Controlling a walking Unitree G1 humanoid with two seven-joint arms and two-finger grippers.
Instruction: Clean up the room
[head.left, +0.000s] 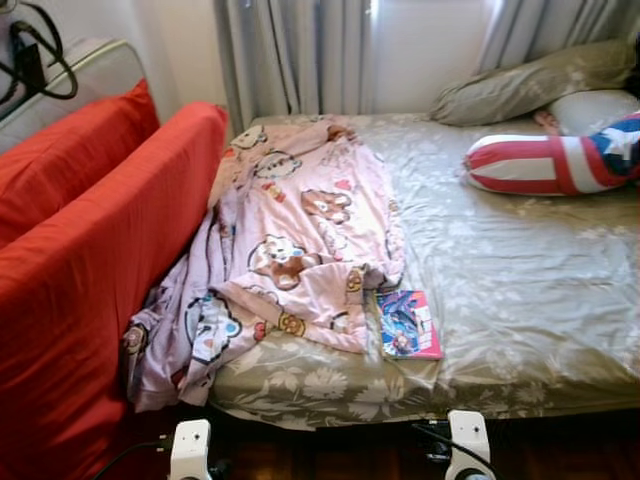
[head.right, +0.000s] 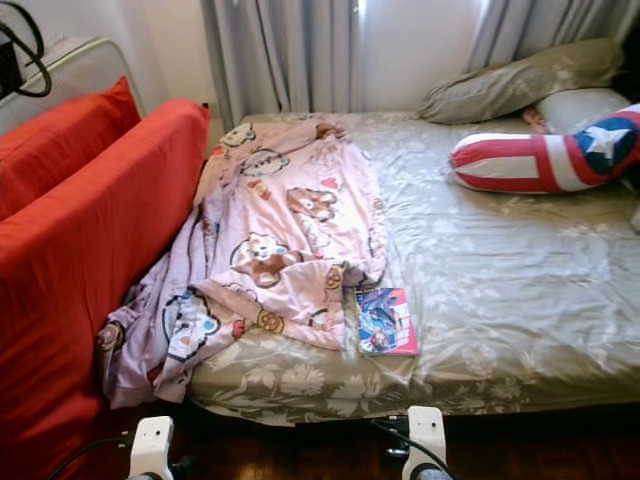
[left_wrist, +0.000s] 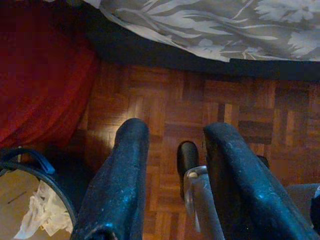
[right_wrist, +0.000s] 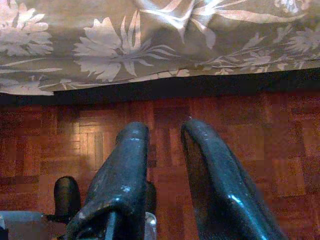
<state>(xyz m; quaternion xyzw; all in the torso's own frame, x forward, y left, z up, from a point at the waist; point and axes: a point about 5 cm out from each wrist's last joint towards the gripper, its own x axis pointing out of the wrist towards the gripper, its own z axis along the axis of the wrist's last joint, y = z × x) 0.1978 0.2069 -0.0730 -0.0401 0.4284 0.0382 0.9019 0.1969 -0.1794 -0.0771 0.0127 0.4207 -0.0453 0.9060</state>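
Occupying most of the room was a bed (head.left: 520, 290) in a grey-green floral sheet, beside a red sofa (head.left: 90, 260). Pink cartoon blanket (head.left: 300, 240): crumpled over the bed's left half, trailing off its edge. Striped cushion (head.left: 560, 160): near the pillows (head.left: 540, 80). Book (head.left: 408, 324): touching the blanket's lower corner. Left claw (left_wrist: 175, 150) and right claw (right_wrist: 165, 150): narrowly parted, empty, hung above wooden floor (left_wrist: 240, 115).

A pink cartoon blanket (head.left: 300, 240) lies crumpled on the bed (head.left: 520, 300), touching a book (head.left: 407, 324).
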